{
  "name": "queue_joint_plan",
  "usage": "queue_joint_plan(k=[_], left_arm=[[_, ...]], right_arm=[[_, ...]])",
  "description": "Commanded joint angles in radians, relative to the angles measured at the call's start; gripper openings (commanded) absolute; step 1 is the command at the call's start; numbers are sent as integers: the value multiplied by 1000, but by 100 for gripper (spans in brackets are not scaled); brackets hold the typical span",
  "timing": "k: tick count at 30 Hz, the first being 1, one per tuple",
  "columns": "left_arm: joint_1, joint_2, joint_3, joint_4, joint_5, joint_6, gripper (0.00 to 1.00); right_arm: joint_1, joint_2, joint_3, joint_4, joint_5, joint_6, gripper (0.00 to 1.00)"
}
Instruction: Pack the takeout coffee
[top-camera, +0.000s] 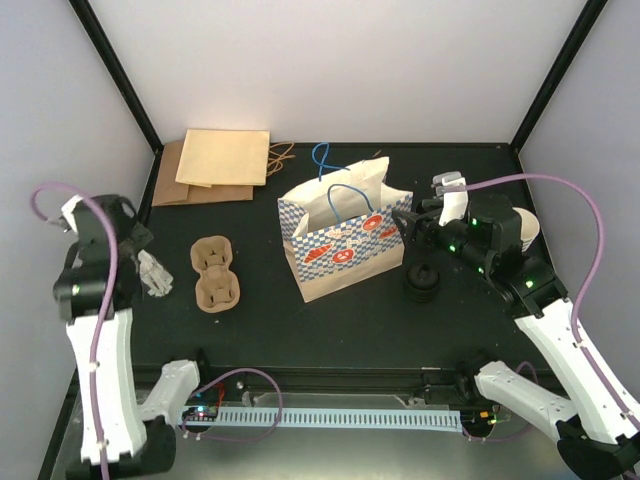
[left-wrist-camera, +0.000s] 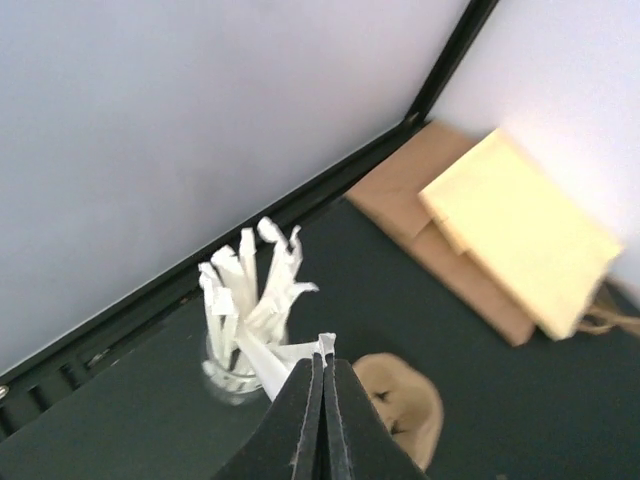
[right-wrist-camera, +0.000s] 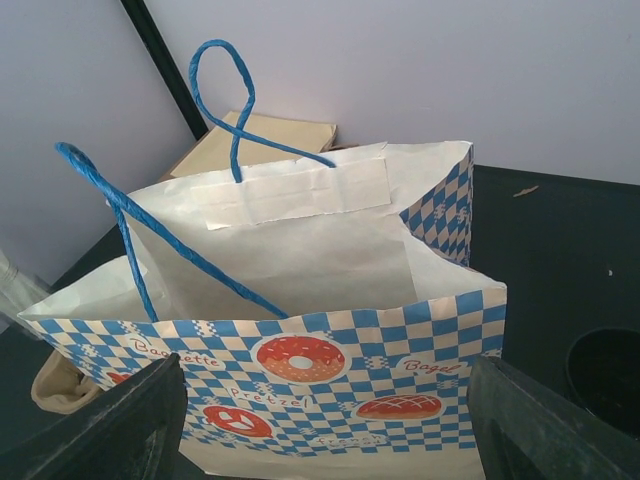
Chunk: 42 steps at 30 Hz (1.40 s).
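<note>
We see the blue-checked paper bag (top-camera: 340, 245) standing upright and open-mouthed in the middle of the dark desk (top-camera: 300, 335), with its blue handles raised. The right jaws stand wide apart, holding nothing, and face the bag's right side near its top edge (from the wrist camera the bag fills the space between them, and we cannot tell whether they touch it).

Of the takeout coffee, the round black lid (top-camera: 422, 282) sits on the desk just beside the bag's near right corner, below the right jaws. A cream-white cup (top-camera: 529, 228) shows behind the right arm (top-camera: 500, 255) at the desk's right edge. It is mostly hidden, and we cannot tell whether it is one cup or several nested.

The left jaws are pressed fully together above a glass (top-camera: 155, 272) of white paper-wrapped straws near the desk's left edge. One white wrapper end shows right at their tips, and we cannot tell whether it is pinched.

A cardboard cup carrier (top-camera: 215, 273) lies between the glass and the bag, nearer the glass. Flat brown paper bags (top-camera: 215, 165) lie at the back left corner, a paler one on top of a darker one.
</note>
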Motion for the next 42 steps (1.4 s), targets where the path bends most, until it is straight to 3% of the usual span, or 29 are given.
queue_joint_plan(k=[1, 6, 11, 17, 24, 33, 42], left_arm=[[8, -139, 83, 2, 100, -37, 2], [9, -265, 101, 75, 121, -73, 2], [8, -387, 71, 240, 229, -77, 2], [8, -377, 99, 274, 331, -76, 2], [7, -349, 49, 445, 610, -80, 2], [8, -321, -107, 797, 1018, -141, 2], [3, -234, -100, 877, 1253, -91, 2]], right_arm=[[3, 9, 2, 22, -19, 10, 79], [2, 21, 5, 20, -19, 18, 79], [2, 24, 10, 16, -9, 21, 79], [2, 24, 13, 12, -1, 20, 79], [2, 14, 12, 5, 10, 20, 79], [2, -2, 12, -1, 23, 20, 79], [2, -58, 2, 16, 76, 34, 79]])
